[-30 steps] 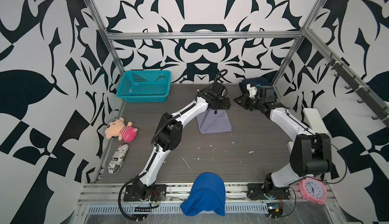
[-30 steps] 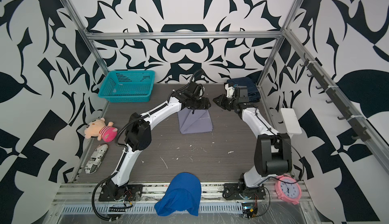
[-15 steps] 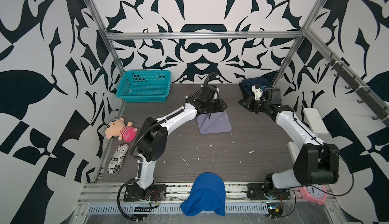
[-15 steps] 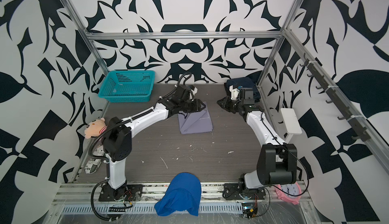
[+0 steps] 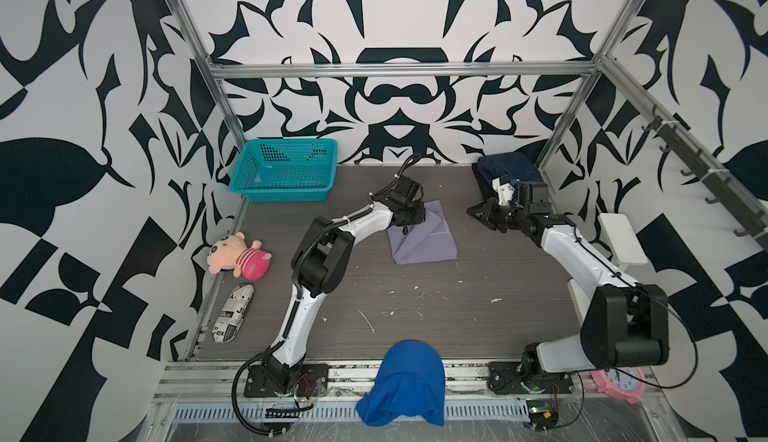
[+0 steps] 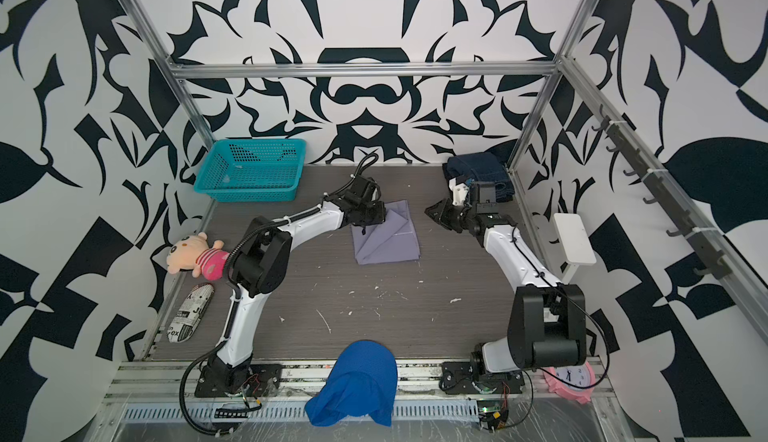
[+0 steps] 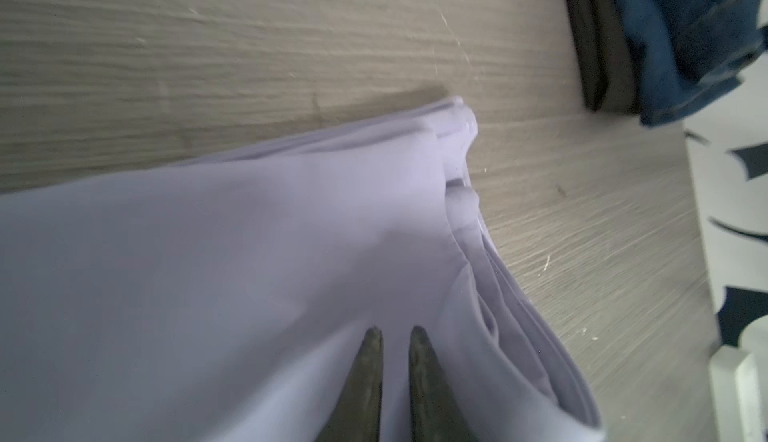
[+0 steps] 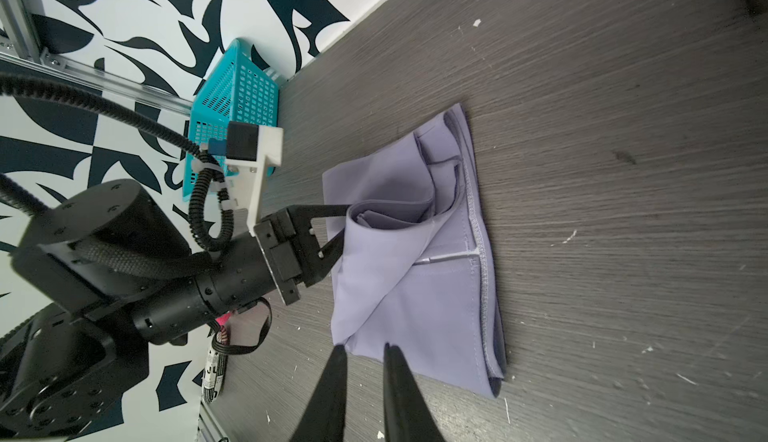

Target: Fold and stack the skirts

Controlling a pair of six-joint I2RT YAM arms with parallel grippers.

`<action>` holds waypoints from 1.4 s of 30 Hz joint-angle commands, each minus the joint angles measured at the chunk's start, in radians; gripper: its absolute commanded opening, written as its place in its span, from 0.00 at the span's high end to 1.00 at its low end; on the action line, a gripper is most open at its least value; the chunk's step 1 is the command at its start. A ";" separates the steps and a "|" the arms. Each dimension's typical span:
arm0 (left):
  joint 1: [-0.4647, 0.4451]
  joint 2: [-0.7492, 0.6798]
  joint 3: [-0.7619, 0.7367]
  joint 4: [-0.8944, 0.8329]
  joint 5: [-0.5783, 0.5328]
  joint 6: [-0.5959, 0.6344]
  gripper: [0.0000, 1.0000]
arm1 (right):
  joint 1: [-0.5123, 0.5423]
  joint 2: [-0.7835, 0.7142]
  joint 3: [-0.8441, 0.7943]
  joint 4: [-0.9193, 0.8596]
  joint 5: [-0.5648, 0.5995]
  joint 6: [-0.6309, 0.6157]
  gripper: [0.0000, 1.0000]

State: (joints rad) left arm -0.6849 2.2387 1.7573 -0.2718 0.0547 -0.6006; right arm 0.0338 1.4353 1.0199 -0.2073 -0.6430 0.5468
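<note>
One pale lavender-grey folded fabric skirt (image 5: 424, 240): your left gripper (image 8: 345, 221) clamps its raised fold, likely to turn it; right gripper (image 8: 363, 348) nearby, jaws nearly together, empty.

1. Your pale lavender-grey folded cloth skirt (image 8: 436, 294) looked smooth and matt, with a stitched overlock edge.
2. Your dark blue denim skirt (image 7: 698, 32) showed a coarser, duller weave.
3. The grey wood-grain tabletop (image 5: 415, 315) you worked on was matt and flecked with white scuffs.
4. Your teal perforated plastic basket (image 5: 286, 194) had a slight sheen.
5. Your bright blue mesh cap (image 5: 409, 381) looked finely pitted and matt.
6. The silver metal frame bars (image 5: 399, 71) around you looked brushed.
7. Your white plastic arm shells (image 5: 582, 257) were glossy; the black joints were matt.
</note>
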 commanded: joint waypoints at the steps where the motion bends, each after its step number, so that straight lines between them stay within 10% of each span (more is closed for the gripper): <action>1: -0.032 -0.026 0.035 -0.037 -0.004 0.027 0.85 | 0.005 -0.021 -0.007 0.036 -0.004 0.001 0.79; 13: -0.113 -0.089 -0.275 0.204 0.042 -0.125 0.88 | 0.013 -0.034 0.016 0.024 -0.033 0.018 0.79; 26: 0.012 -0.329 -0.318 0.240 0.136 0.036 0.81 | 0.208 0.139 -0.031 0.087 0.070 0.028 0.89; 42: 0.165 0.138 0.180 -0.092 0.155 0.280 0.81 | 0.323 0.423 -0.062 0.367 0.143 0.183 0.92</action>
State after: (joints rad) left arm -0.5220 2.3569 1.9076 -0.3004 0.1890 -0.3496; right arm 0.3443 1.8759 0.9787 0.1081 -0.5186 0.7055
